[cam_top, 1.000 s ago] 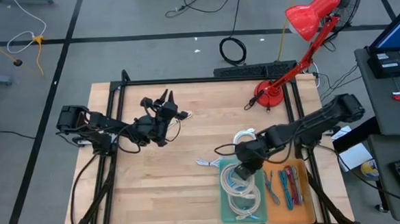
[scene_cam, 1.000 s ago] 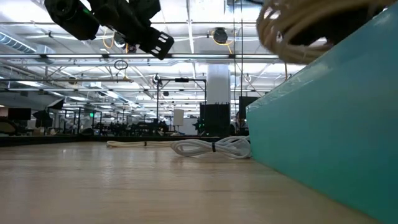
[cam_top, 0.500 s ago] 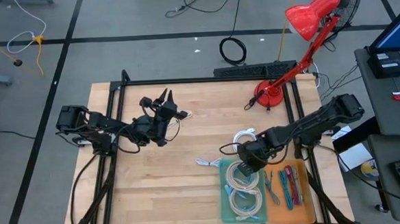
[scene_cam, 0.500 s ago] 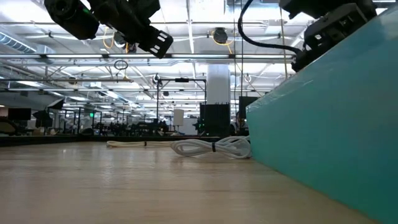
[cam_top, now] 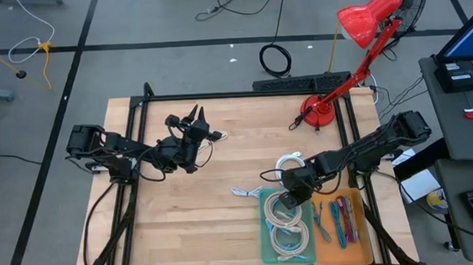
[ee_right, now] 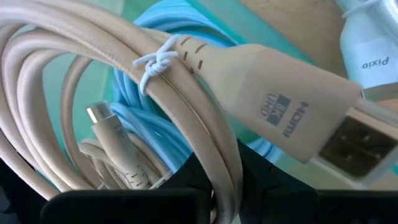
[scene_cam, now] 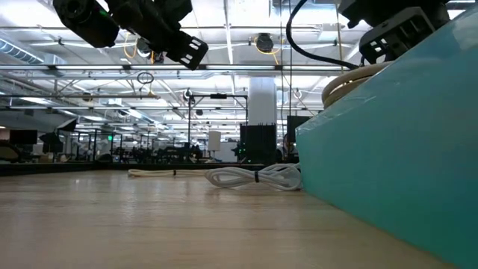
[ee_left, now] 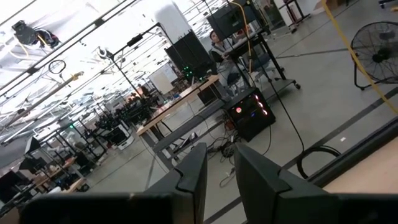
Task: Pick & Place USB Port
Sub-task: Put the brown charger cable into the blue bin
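**Placing the coiled cable into the tray**

The right gripper (cam_top: 295, 196) is clamped on the beige HDMI cable coil (ee_right: 124, 93), directly above the teal tray (cam_top: 268, 246). Lower until the coil rests flat on the blue cable (ee_right: 155, 143) beneath, then release. The left gripper (cam_top: 194, 118), fingers slightly apart, waits well away.

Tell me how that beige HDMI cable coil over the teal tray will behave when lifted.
The beige HDMI cable coil is probably floppy: its loops sag around the right gripper, whose jaws are shut on a strand. A thin tie binds the loops, so it should stay bundled. The heavy-looking plug may swing or droop, and could snag the blue cable in the teal tray.
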Controlling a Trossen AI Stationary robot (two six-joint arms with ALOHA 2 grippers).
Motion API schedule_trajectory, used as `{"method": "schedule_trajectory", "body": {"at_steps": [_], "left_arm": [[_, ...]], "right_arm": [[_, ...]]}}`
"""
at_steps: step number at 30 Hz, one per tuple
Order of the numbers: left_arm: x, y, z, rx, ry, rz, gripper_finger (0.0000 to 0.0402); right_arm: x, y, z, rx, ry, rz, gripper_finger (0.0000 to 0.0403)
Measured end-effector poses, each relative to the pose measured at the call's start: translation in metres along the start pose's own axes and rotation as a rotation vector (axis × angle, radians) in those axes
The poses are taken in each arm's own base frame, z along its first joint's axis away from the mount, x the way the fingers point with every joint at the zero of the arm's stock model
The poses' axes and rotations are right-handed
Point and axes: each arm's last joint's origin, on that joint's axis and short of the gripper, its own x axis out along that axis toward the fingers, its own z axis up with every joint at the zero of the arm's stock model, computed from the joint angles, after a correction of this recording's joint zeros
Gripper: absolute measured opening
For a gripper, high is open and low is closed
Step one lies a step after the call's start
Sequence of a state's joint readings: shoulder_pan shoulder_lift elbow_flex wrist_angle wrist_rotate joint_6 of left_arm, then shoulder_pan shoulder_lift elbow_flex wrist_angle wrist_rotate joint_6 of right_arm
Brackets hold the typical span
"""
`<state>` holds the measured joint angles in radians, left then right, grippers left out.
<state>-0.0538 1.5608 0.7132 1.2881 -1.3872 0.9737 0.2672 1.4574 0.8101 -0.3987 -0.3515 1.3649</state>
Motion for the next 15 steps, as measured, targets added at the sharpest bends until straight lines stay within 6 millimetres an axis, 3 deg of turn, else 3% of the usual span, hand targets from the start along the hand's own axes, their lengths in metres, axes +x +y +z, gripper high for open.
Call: {"method": "schedule_trajectory", "body": {"at_steps": [15], "left_arm": [[0.0000,-0.0001,0.0000,0.004,-0.002,-0.001,0.0085]], "right_arm": [[0.0010,0.0023,-0.0005,0.012,0.040,0.034,0.0053]]}}
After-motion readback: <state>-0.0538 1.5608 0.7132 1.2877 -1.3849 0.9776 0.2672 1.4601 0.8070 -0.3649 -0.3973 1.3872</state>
